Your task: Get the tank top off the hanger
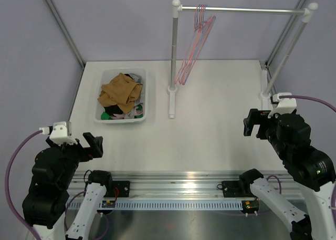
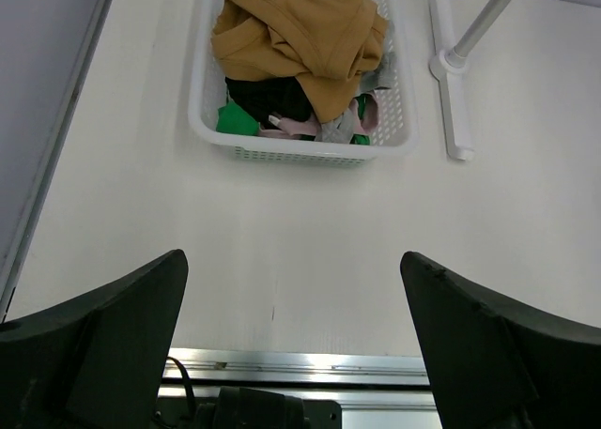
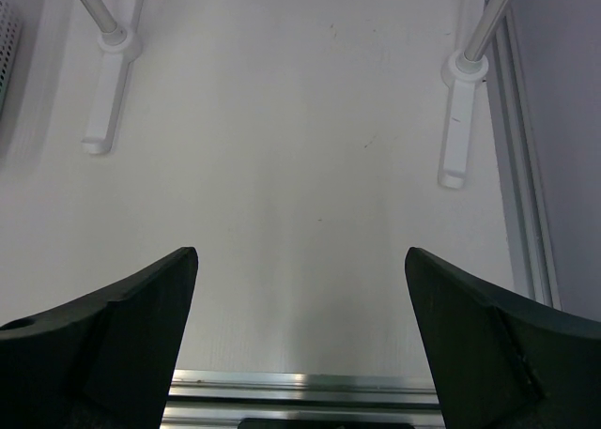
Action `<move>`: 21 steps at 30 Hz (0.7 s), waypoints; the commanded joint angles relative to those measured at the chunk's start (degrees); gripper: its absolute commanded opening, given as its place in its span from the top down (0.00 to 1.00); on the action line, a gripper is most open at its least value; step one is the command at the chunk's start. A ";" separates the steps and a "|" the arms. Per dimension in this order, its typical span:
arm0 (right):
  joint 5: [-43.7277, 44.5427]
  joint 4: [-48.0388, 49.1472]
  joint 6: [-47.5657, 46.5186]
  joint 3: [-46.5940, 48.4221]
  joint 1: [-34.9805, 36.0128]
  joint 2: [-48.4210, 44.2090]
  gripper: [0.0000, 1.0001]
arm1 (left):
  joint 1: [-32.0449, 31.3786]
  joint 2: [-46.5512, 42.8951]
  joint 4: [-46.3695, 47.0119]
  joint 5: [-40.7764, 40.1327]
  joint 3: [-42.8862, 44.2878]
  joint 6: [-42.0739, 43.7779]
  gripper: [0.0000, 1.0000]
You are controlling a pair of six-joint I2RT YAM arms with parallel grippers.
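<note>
Hangers point(image 1: 195, 45), a bunch of thin red, blue and pink wire frames, hang at the left end of the rail point(image 1: 241, 10) of a white rack at the back of the table point(image 1: 210, 129). They show only as bare outlines. A white basket point(image 1: 146, 95) stands just left of the rack's left foot point(image 1: 171, 101) and holds a heap of clothes: a mustard garment point(image 1: 119, 89) on top, with black, green, pink and grey pieces beneath. Which of these is the tank top cannot be told. The left gripper point(image 2: 293, 260) hovers over the near table edge, fingers spread wide, holding nothing. The right gripper point(image 3: 300, 252) hovers likewise, wide apart and empty-handed. Small marks on the arm bases are too small to read.
</note>
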 commanded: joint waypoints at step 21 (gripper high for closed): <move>-1.07 5.61 -0.57 -3.71 -0.15 -4.56 0.01 | -0.31 -0.11 2.27 -2.40 -1.04 -0.12 0.01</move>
